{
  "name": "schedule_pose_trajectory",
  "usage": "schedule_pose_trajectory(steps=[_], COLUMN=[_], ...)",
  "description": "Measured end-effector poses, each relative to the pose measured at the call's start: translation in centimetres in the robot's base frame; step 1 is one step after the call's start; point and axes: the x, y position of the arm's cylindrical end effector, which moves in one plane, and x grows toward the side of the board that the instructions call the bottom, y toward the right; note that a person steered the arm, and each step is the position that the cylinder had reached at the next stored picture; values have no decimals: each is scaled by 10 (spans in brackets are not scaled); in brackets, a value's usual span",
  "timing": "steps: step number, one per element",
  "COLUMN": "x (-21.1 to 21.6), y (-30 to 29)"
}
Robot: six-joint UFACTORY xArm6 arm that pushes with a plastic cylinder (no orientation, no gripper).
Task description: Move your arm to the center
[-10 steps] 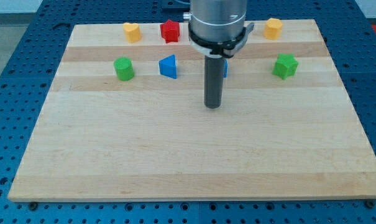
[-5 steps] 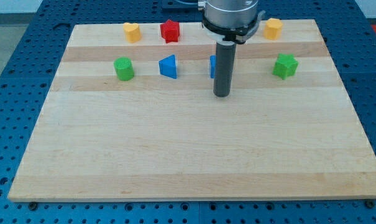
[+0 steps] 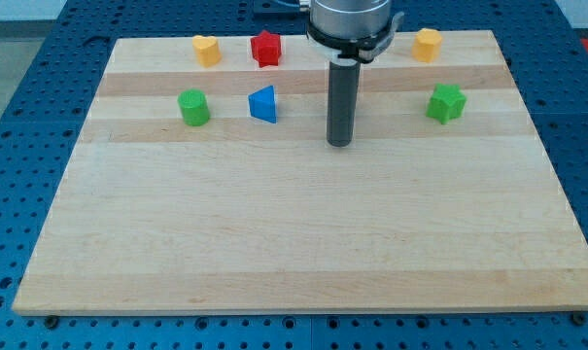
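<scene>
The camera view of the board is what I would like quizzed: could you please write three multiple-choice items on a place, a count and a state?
1. My tip lies to which side of the blue triangular block?
A the view's left
B the view's right
C on top of it

2. How many green blocks show?
A one
B two
C four

3. My tip is
A pressing a green block
B touching the red block
C apart from every visible block

Key: 1 B, tip sits rightward. 2 B, two green blocks. 3 C, bare wood surrounds it.

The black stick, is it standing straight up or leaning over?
Straight up. The rod runs vertically down from the arm to my tip, which rests on the wooden board, right of the blue triangular block.
</scene>
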Motion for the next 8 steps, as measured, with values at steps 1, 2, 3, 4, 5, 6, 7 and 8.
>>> schedule_pose_trajectory(steps=[1, 2, 3, 4, 5, 6, 7, 8], x=[-4, -7, -9, -11, -14, -17, -19, -21], y=[0, 0, -4, -9, -14, -19, -24, -31])
